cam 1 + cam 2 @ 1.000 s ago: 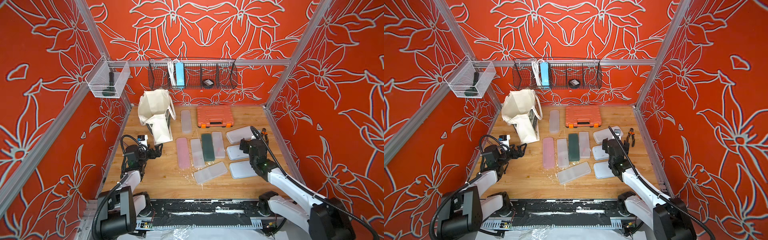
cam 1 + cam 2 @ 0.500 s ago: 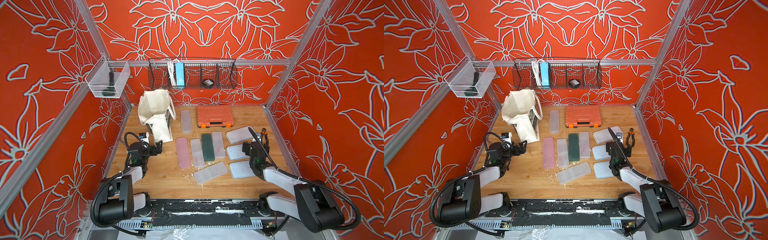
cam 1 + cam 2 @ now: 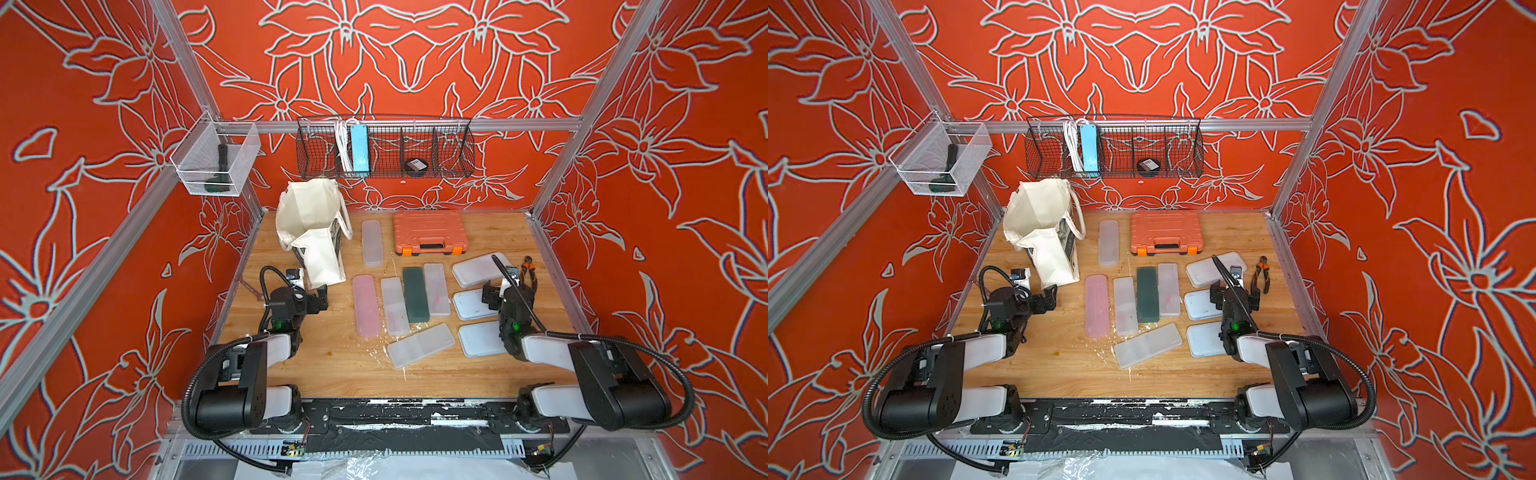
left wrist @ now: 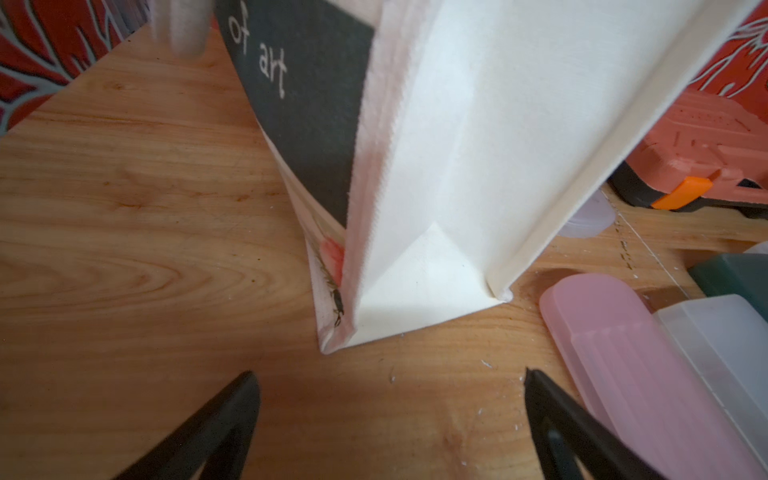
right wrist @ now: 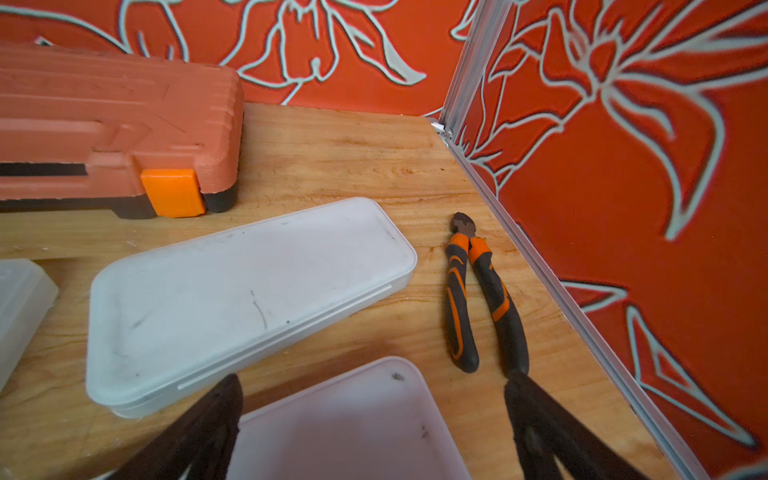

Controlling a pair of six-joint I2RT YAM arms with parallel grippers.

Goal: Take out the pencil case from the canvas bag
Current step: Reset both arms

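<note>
The cream canvas bag (image 3: 312, 216) (image 3: 1040, 216) stands at the table's back left, its mouth open upward and showing only bare cloth. The pencil case is hidden. My left gripper (image 3: 320, 296) (image 3: 1051, 296) is open and low over the wood, just short of the bag's bottom corner (image 4: 419, 299). Nothing lies between its fingertips (image 4: 390, 376). My right gripper (image 3: 508, 287) (image 3: 1235, 291) is open at the right side. It hangs over a frosted white box (image 5: 353, 424) without touching it.
Several flat plastic boxes lie across the middle, among them a pink one (image 3: 365, 305) and a dark green one (image 3: 415, 294). An orange tool case (image 3: 430, 232) sits at the back and pliers (image 5: 478, 291) by the right wall. A wire basket (image 3: 384, 147) and a clear bin (image 3: 216, 160) hang above.
Both arms have folded down toward the front rail. The two grippers stay open and near the same places. The bag and boxes have not moved.
</note>
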